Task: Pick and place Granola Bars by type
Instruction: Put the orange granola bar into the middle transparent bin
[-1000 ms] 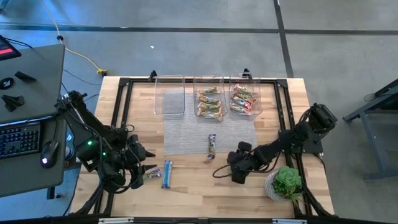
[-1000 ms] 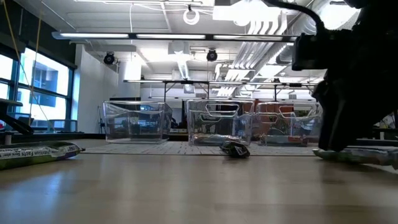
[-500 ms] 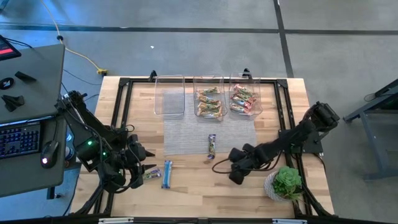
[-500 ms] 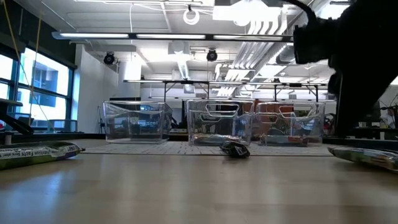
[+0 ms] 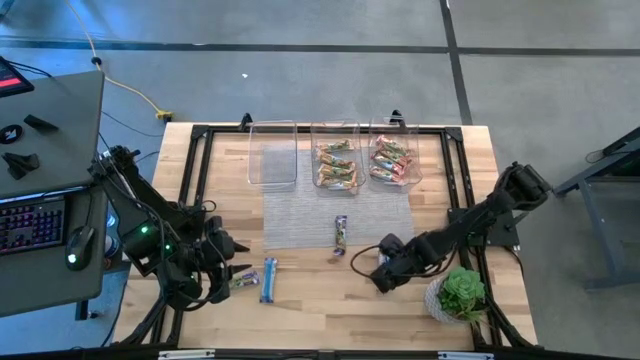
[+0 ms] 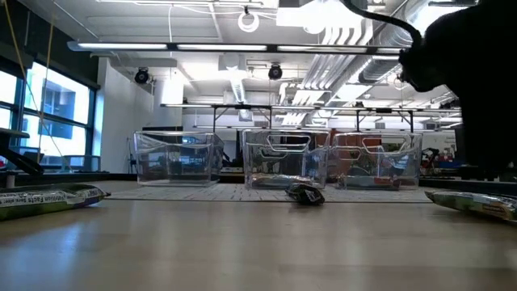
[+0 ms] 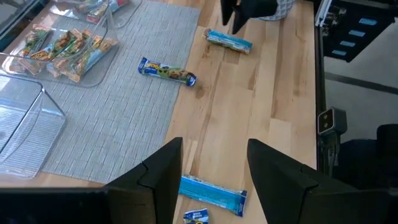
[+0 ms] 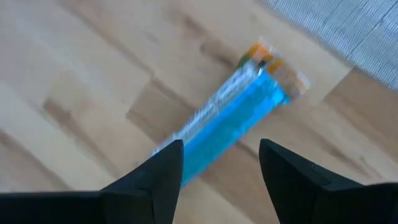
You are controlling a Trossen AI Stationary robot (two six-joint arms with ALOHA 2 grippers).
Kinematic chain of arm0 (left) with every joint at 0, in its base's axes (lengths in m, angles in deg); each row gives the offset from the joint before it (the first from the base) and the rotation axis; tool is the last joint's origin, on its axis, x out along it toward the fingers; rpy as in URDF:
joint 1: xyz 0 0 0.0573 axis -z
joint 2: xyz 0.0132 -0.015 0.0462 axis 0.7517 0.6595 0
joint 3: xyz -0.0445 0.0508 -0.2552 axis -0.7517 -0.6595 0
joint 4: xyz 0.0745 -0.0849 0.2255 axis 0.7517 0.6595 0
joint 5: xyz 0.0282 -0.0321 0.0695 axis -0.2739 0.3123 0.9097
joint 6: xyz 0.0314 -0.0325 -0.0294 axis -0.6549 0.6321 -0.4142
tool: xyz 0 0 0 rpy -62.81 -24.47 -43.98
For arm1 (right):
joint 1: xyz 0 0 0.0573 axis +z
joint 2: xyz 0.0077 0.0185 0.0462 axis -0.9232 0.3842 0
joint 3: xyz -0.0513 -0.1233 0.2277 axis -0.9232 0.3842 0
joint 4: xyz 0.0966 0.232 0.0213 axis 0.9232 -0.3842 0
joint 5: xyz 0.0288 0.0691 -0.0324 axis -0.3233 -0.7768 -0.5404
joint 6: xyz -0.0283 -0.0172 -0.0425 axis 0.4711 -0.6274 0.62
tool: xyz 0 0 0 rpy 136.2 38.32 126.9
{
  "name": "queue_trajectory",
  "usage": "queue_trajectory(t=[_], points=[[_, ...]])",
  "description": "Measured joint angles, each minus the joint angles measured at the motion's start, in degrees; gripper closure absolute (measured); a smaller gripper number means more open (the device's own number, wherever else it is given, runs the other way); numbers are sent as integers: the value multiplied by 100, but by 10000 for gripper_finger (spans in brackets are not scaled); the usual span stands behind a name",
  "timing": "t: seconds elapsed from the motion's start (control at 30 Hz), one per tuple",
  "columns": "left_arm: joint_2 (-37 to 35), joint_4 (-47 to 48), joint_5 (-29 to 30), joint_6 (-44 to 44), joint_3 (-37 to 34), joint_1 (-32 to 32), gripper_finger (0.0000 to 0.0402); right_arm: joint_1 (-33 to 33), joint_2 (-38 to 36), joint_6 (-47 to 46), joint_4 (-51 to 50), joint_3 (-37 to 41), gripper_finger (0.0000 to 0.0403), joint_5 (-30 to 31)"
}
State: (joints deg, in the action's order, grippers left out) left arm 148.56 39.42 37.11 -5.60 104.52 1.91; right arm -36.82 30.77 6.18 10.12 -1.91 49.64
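Observation:
My right gripper (image 5: 384, 270) points down, open, over a blue bar (image 8: 227, 121) that lies flat on the wood near the mat's corner. Its fingers stand on either side of the bar without touching it. The same bar (image 7: 229, 41) shows in the left wrist view. My left gripper (image 5: 237, 276) hovers open at the near left, above another blue bar (image 5: 269, 279) and a small wrapper (image 5: 246, 281). A dark blue bar (image 5: 340, 235) lies on the mat's near edge. Tan and green bars fill the middle bin (image 5: 336, 160), and red ones the right bin (image 5: 393, 158).
An empty clear bin (image 5: 272, 153) stands left of the two filled ones at the far edge. A grey mat (image 5: 300, 215) covers the table's middle. A potted plant (image 5: 460, 293) sits close by my right arm at the near right. A desk with a keyboard stands left of the table.
My right gripper has risen a little above the blue bar and rolled about its own pointing line. In the low view it has drawn up and to the right, so the bar on the wood shows free of it. My left arm has kept still.

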Motion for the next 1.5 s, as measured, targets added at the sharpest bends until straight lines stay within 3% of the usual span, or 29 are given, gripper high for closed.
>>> queue_trajectory(t=[0.47, 0.67, 1.03, 1.37, 1.5], points=[[40, 0, -171, -101, 0, 0, 227, -415, 426, -16, -33, 0, 208, 50], [76, -4, -249, -159, 0, 0, 227, -681, 459, 27, -53, 0, 208, 348], [76, 2, -387, -159, 0, 0, 227, -1083, 461, 250, -72, 0, 208, 33], [76, 2, -328, -159, 0, 0, 227, -1286, 465, 465, 84, 0, 208, 231], [89, -5, 6, -94, 0, 0, 227, -1380, 646, 768, 424, 0, 208, 147]])
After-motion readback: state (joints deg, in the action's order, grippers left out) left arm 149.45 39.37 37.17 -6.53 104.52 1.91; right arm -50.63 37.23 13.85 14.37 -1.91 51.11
